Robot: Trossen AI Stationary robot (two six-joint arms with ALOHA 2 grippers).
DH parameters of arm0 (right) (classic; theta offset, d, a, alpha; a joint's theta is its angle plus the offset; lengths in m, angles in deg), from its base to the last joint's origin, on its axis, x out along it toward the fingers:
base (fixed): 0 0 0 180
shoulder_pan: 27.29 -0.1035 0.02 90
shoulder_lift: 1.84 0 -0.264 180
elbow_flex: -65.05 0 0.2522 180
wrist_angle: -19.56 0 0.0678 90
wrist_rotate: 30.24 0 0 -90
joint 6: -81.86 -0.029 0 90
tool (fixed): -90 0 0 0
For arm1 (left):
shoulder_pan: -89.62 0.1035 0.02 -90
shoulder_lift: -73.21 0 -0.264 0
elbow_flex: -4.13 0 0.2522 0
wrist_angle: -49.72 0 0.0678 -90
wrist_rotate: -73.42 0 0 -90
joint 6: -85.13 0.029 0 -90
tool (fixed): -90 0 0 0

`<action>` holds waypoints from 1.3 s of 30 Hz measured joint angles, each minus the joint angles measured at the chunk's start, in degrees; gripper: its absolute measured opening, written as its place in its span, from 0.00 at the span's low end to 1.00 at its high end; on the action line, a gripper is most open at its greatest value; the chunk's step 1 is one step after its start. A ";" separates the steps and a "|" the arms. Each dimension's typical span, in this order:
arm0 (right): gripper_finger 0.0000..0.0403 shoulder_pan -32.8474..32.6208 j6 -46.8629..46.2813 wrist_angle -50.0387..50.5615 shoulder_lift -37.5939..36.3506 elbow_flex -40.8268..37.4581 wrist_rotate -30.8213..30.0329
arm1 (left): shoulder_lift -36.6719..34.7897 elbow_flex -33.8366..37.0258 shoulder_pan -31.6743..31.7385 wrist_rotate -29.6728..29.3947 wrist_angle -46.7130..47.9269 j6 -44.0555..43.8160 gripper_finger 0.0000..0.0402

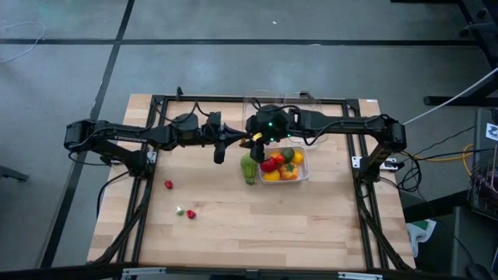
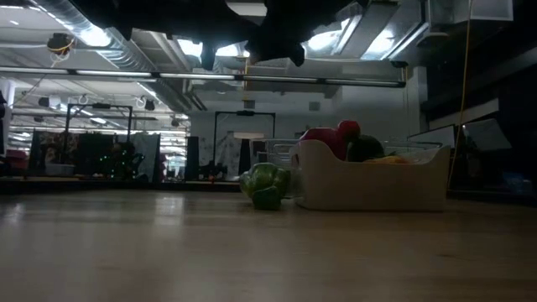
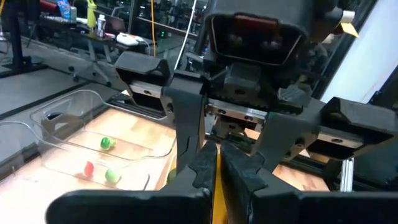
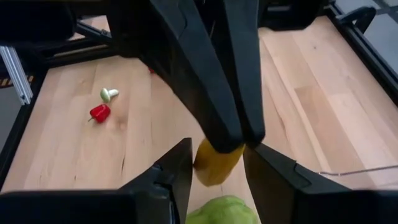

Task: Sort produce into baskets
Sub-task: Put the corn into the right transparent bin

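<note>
Two tools [image 1: 254, 138] meet above the whitish shallow plastic basket [image 1: 302, 173], the left one pinching one small yellow toy piece [image 4: 217, 163], light, stiff and probably slippery, best gripped mid-body.

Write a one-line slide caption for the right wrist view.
Both grippers meet on a yellow piece above the green pepper.

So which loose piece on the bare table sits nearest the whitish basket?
The long green ribbed piece: it lies right beside the whitish basket, on its left-arm side. The small red bits lie far off on bare wood.
</note>
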 joint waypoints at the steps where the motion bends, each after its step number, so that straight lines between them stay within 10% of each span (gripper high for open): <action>1: 0.35 0.00 0.02 -0.38 0.00 0.00 0.00 | -0.01 0.00 0.00 -0.01 0.00 0.02 0.03; 39: 0.17 0.05 0.10 -0.45 0.01 0.00 1.97 | 0.00 0.00 -0.02 0.02 0.24 0.33 0.06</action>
